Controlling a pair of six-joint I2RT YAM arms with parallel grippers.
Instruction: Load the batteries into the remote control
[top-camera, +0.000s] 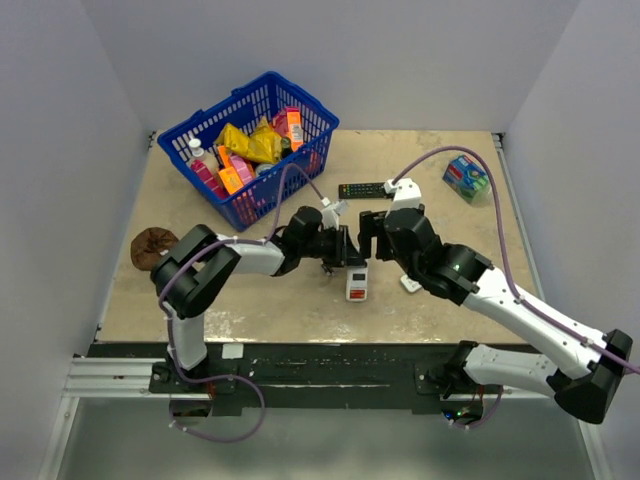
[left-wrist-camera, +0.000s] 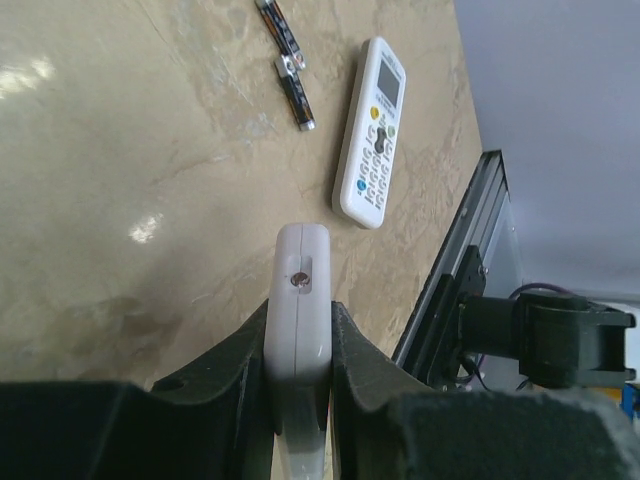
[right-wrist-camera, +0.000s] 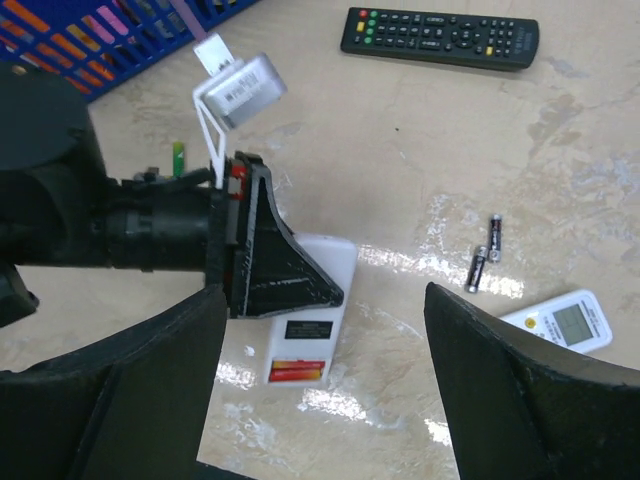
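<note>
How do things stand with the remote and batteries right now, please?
Left hand shut on remote control. Right hand open, above it, empty. Two dark batteries loose on table, near grey-buttoned remote. Nothing seen blocking them.

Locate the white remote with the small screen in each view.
Top external: screen remote, just right of centre, partly hidden.
Left wrist: upper middle, face up.
Right wrist: lower right.
Shared landmark: the small white remote clamped in the left hand, in all three.

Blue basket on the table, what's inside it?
The basket holds yellow packets, an orange box, a white bottle and pink and orange packs. Whatever lies beneath that pile is covered and cannot be seen.
</note>
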